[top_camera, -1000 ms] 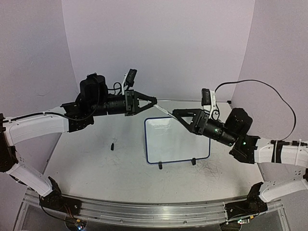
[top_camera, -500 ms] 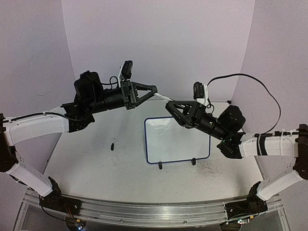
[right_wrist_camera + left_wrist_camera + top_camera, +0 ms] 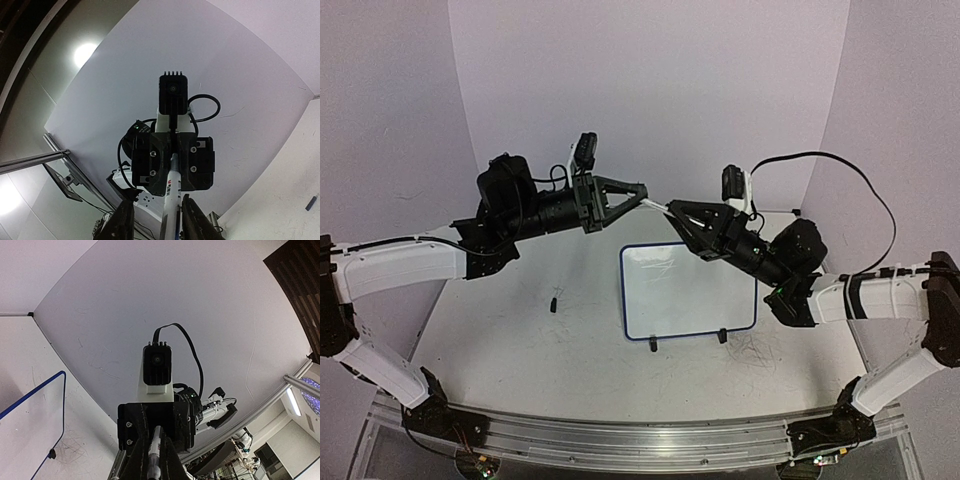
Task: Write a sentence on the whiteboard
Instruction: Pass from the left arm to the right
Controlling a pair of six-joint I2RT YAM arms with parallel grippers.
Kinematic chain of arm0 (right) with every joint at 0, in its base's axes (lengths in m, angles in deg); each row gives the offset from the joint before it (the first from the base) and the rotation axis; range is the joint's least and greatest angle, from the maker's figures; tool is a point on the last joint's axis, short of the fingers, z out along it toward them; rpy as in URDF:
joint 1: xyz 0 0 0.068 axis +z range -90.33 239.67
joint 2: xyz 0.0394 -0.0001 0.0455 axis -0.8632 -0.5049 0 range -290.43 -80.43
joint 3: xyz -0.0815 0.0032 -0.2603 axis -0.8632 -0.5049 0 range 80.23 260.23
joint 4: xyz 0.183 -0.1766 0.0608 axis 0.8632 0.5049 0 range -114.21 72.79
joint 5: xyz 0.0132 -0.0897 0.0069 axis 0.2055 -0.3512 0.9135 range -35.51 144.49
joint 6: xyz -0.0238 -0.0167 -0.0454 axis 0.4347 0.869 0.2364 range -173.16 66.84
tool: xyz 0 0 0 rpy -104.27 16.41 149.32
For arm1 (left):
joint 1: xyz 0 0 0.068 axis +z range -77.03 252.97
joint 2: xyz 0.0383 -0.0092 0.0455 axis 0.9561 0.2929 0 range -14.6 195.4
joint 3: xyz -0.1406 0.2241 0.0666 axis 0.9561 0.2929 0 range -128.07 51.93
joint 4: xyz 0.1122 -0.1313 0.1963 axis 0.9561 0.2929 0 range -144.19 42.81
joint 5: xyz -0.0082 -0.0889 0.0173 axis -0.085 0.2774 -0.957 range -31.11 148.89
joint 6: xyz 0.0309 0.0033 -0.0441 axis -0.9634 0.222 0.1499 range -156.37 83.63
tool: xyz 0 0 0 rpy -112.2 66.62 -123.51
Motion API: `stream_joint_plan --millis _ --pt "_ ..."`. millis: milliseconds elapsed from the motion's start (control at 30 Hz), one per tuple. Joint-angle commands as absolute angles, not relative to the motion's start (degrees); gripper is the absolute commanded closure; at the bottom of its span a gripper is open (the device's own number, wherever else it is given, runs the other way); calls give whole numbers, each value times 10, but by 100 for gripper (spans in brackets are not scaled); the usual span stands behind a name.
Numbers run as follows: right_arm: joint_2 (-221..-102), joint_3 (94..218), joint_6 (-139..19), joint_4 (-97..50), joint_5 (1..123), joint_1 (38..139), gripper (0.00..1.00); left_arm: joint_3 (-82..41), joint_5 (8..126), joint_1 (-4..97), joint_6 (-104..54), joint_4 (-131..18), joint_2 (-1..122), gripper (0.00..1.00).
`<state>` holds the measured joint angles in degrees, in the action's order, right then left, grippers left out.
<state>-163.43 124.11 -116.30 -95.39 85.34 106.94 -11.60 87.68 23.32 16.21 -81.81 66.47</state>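
The whiteboard is seen on the table, its clip feet toward the arms. A small black object lies well to its left. Above the board's far edge, a marker is held in the closed left gripper. The marker's other end is flanked by the narrow jaws of the right gripper; it is not yet gripped there.
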Motion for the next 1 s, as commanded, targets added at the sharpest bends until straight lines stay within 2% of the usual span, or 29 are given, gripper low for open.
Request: stream_joint_plan --millis 0,300,767,867,967 --pt "-1642 1277 -1168 -999 858 1068 65 -111 877 236 165 -845 666 100" --pt "-1669 1297 -1176 -1000 879 1067 81 -113 880 235 164 -845 672 100" --pt "-1670 1313 -1150 -937 883 1068 73 -104 876 235 163 -844 670 100" --pt "-1671 1317 -1149 -928 880 1067 77 -101 877 234 164 -843 672 100" --pt "-1671 1319 -1153 -928 882 1067 89 -97 875 234 164 -842 672 100"
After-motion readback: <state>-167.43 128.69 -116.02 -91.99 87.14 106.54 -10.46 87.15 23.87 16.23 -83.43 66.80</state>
